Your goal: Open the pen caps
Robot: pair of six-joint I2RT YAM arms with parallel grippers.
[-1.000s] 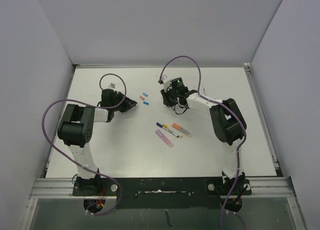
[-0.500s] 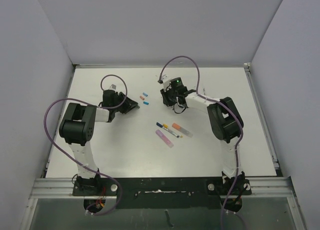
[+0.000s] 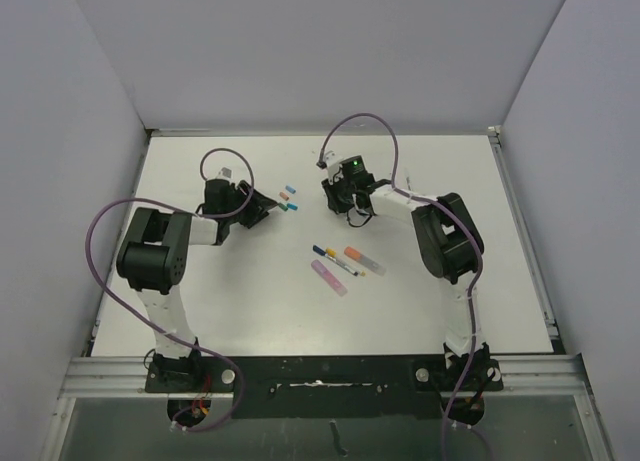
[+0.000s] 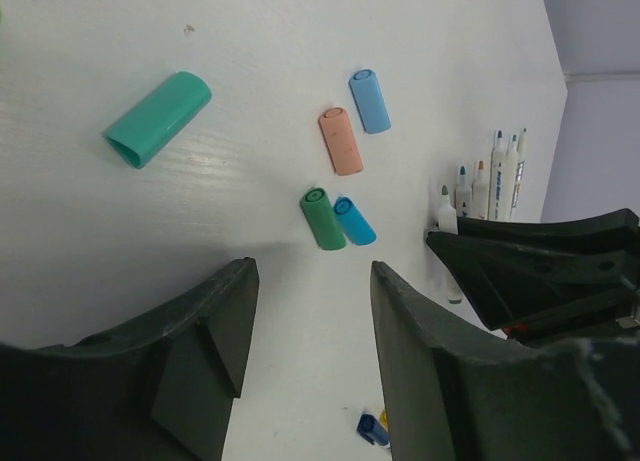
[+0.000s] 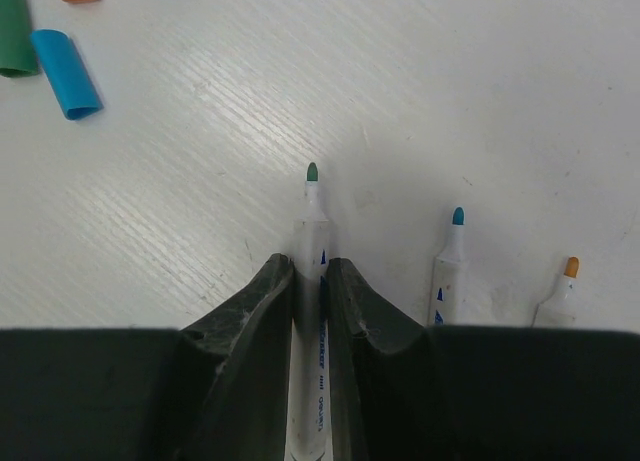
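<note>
At the upper left of my left wrist view lies a teal cap (image 4: 158,119). Mid-frame, the green cap (image 4: 322,218) sits loose ahead of my left gripper (image 4: 310,276), whose jaws are apart and empty. My right gripper (image 5: 310,271) pinches the green-tipped pen (image 5: 313,216), likely to park it beside the other bare pens (image 5: 447,266).

Bright, even light falls on the white counter (image 3: 250,301); shadows are soft and faint. Wrist views look crisp, near jaws slightly blurred.
</note>
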